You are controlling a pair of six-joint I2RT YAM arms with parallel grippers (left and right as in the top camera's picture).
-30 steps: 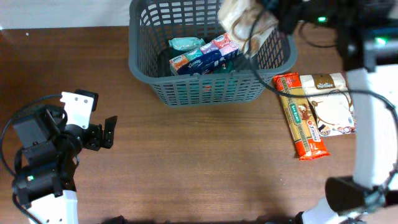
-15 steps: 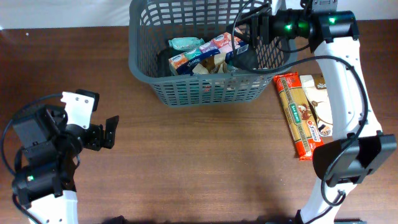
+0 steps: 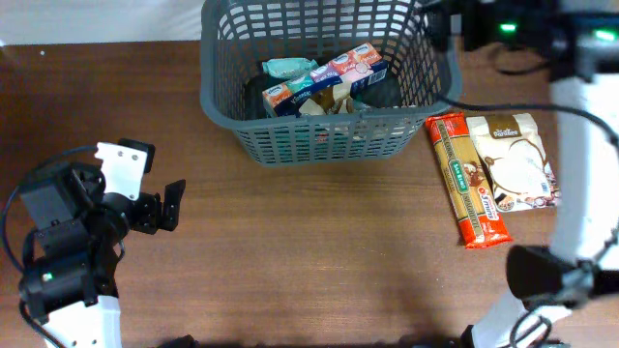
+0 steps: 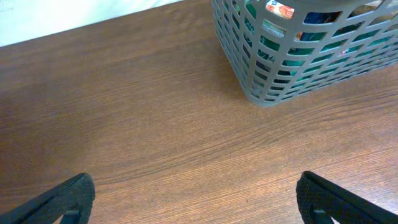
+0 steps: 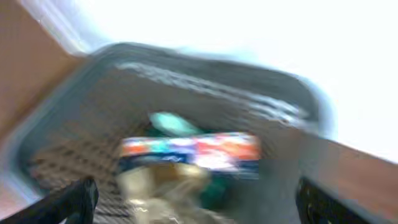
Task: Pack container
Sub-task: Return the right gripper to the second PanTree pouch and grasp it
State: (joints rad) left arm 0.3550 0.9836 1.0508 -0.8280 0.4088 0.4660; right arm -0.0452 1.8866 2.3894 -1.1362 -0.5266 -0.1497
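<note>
Overhead: grey container (image 3: 319,145) holds food packets (image 3: 319,89); pasta packet (image 3: 467,184) right of it. My left gripper (image 4: 196,199) and right gripper (image 5: 196,199) gape empty.

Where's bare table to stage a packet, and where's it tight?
Widest bare patch: table in front of the basket, between the left arm and the red packet. Also bare left of the basket. Crowded: right of the basket, where it and the white packet lie side by side.

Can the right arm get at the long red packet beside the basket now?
Probably yes: the red packet lies flat with nothing over it, and the right claw is open. The white packet close along its side may crowd a finger.
</note>
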